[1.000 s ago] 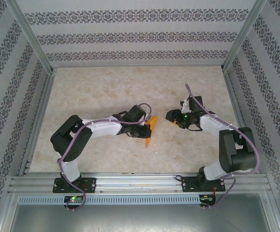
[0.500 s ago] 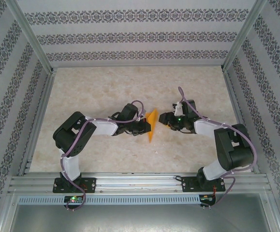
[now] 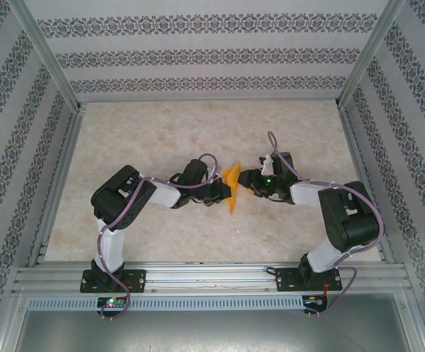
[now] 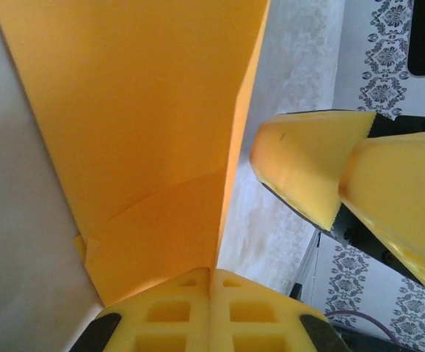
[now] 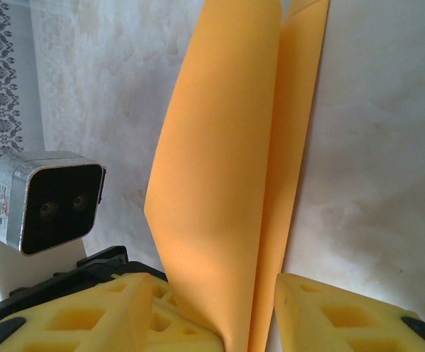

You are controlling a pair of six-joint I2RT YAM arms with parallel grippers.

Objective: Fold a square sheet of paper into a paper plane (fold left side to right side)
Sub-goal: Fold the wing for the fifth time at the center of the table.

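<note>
Patterned walls are enclosing a pale marbled surface. Near its middle, the left gripper (image 3: 223, 195) is pinching the folded orange paper (image 3: 232, 188), and the right gripper (image 3: 244, 182) is straddling its right edge, spread, perhaps not touching.

No text, brand or number can be read anywhere; a small sticker (image 5: 1, 207) on the side of the grey wrist camera housing (image 5: 51, 209) carries marks too tiny to make out.

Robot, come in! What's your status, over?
Left tool shut on orange paper. Right tool open, straddling it. Nothing blocking.
</note>
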